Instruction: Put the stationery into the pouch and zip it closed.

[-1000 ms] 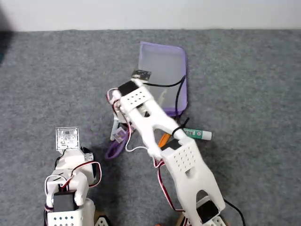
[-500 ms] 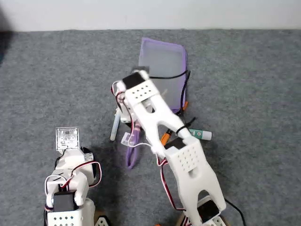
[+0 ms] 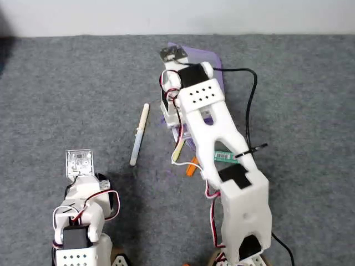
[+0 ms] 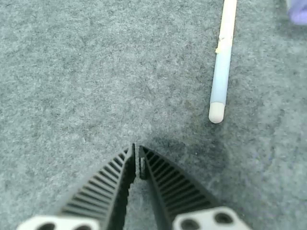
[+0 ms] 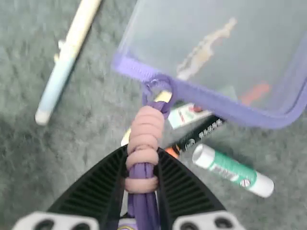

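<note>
Grey felt table point(image 3: 305, 83): right gripper point(image 5: 143, 154) pinches the strap point(image 5: 144, 128) of the pouch point(image 5: 216, 48) near the middle of the table. Left gripper point(image 4: 137, 152) is pressed together by the near edge, pen point(image 4: 223, 62) close by.

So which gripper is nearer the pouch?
Right. The right gripper is shut on the cord of the pouch; the left gripper is shut on nothing, over carpet near the pen.

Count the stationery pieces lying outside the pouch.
4 clearly: a pale pen alone on the carpet; a green glue stick, orange-ended black marker and yellow item bunched at the pouch's zipper edge. More may be hidden under the pouch and right arm.
</note>
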### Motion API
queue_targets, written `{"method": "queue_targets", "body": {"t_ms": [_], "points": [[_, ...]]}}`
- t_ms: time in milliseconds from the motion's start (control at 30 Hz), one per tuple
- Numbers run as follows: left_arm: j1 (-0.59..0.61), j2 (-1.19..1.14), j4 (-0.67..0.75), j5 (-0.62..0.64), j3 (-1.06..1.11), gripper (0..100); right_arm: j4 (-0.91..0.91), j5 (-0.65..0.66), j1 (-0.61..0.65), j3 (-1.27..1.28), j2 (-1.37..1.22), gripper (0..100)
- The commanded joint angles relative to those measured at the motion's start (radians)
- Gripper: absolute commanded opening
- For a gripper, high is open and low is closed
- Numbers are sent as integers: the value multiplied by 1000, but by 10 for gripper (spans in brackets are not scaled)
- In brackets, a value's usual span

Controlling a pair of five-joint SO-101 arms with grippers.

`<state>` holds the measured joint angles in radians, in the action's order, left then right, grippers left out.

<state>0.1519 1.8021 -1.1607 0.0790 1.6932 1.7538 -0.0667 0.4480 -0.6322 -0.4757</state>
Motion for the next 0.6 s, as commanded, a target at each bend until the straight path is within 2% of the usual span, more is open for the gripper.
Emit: {"method": "queue_targets", "body": {"t_ms": [0,300,467,567], "points": [[0,6,9,-5,-10,15,42,14,-2,181,200,8],[0,6,9,-5,-10,15,39,-95,18,511,455,8],[-5,5,9,-5,-10,15,39,-87,18,555,567,8],[-5,6,-37,-5,-10,15,39,-34,18,620,616,8]]}}
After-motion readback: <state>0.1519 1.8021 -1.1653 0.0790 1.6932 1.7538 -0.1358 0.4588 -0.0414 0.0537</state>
